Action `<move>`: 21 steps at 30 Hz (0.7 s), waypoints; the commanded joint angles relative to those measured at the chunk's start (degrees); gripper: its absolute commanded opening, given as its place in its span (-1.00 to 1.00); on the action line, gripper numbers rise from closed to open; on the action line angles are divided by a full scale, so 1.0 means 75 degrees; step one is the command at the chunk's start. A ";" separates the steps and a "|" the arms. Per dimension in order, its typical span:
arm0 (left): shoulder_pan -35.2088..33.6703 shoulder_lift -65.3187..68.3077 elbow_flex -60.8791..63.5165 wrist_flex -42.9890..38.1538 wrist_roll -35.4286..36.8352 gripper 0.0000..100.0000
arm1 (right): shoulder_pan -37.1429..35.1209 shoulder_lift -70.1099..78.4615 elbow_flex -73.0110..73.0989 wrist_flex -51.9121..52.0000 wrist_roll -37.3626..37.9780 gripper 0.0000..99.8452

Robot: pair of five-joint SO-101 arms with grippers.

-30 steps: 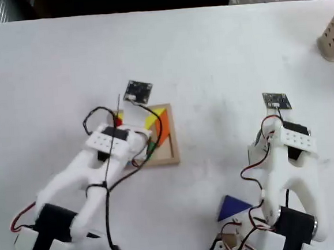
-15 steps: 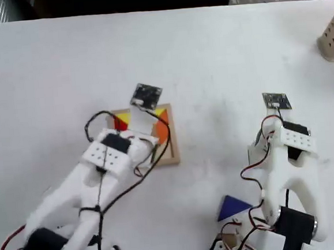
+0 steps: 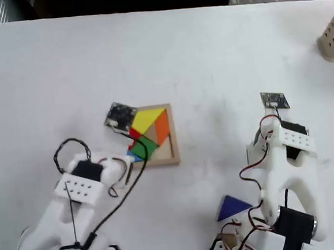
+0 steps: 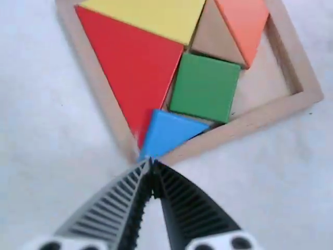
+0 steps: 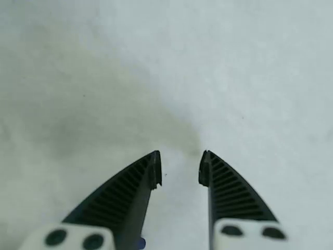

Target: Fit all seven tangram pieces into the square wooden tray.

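**A:** We're looking down on a white surface (image 3: 178, 199). Nearest the arm bases, the dark blue triangle (image 3: 233, 207) is lying loose, well apart from the tray.

**B:** Farther out, the right claw (image 5: 179, 167) is hanging over bare surface, jaws parted and gripping nothing.

**A:** The left claw (image 4: 152, 165) is pinched shut and empty, with its tips just outside a corner of the tray (image 4: 294, 52).

**B:** There the light blue triangle (image 4: 169, 133) is sitting askew, and its tip seems to be riding on the rim. It's lying beside the green square (image 4: 204, 87) and the red triangle (image 4: 130, 67), with the yellow piece (image 4: 151, 15) and orange piece (image 4: 244, 21) beyond.

**A:** So we're judging the filling partway done. Next we're needing a nudge to seat that tip flat, then a careful pickup of the dark blue triangle for the bare wood.
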 commanded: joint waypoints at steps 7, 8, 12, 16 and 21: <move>-0.0193 0.1870 -0.1125 -0.0856 0.0023 -0.96 | -0.0053 -0.0006 -0.0035 -0.0076 0.0105 -0.74; -0.0322 0.2022 -0.1325 -0.0891 0.0023 -0.96 | -0.0053 -0.0006 -0.0035 -0.0076 0.0105 -0.74; -0.0451 0.2127 -0.1664 -0.0879 0.0023 -0.96 | -0.0053 -0.0006 -0.0035 -0.0076 0.0105 -0.74; -0.0428 0.2198 -0.1664 -0.0926 0.0023 -0.96 | -0.0053 -0.0006 -0.0035 -0.0076 0.0105 -0.74; -0.0440 0.2198 -0.1676 -0.0938 0.0023 -0.96 | -0.0064 -0.0006 -0.0035 -0.0076 0.0105 -0.74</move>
